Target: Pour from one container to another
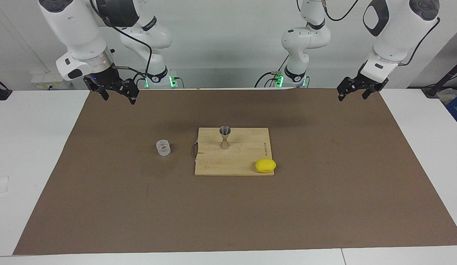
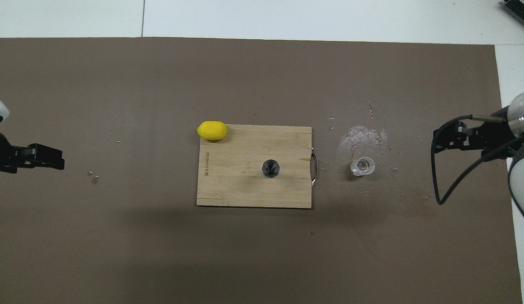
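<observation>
The short clear glass cup (image 1: 163,147) stands upright on the brown mat, beside the handle of the wooden cutting board (image 1: 243,162), toward the right arm's end; it also shows in the overhead view (image 2: 362,166). The grey metal hourglass measuring cup (image 1: 225,137) stands upright on the board (image 2: 236,185) and shows from above too (image 2: 271,168). My right gripper (image 1: 119,98) hangs open and empty over the mat's edge near its base (image 2: 437,141). My left gripper (image 1: 353,96) hangs open and empty over the mat at its own end (image 2: 55,158). My right arm waits while my left arm moves.
A yellow lemon (image 1: 265,165) lies at the board's corner farther from the robots, toward the left arm's end (image 2: 212,130). Wet splashes and droplets (image 2: 363,137) spot the mat around the glass cup. The brown mat (image 1: 324,206) covers most of the white table.
</observation>
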### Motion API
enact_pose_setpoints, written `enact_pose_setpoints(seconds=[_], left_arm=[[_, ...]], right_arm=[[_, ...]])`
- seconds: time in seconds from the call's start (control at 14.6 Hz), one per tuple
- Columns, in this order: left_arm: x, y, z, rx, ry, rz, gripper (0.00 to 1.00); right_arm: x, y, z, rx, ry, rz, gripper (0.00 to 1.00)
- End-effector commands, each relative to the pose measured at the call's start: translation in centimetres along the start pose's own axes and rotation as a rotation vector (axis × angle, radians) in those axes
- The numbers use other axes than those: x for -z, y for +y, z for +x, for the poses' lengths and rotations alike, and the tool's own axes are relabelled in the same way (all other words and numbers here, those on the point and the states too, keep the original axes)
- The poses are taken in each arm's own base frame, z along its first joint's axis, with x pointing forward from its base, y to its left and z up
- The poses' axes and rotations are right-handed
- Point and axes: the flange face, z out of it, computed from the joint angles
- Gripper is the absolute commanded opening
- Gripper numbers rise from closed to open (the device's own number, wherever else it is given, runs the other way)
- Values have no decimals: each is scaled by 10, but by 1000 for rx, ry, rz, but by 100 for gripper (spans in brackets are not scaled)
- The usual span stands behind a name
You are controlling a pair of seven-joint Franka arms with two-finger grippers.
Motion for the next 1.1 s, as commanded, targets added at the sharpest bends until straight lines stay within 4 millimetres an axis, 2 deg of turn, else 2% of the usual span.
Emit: enact_pose_setpoints(seconds=[0.0,0.34,0.55,0.62,0.75,1.03], left_arm=[[1,0,21,18,-18,-6,100],[-4,-10,17,40,-24,-3,100],[2,-9,10,42,-22,-1,100],[3,-9,10,40,-21,-1,100],[3,-9,10,32,-19,-1,100],[3,-9,10,31,-19,-2,100]], right_arm=[[1,4,-3,16,18,-1,100],[-1,3,-7,23,-5,-8,100],[1,4,-5,13,9,-3,100],[0,2,-2,-10,27,14,96],[-3,0,2,-146,47,49,96],[-37,-4,13,-443,6,102,96]])
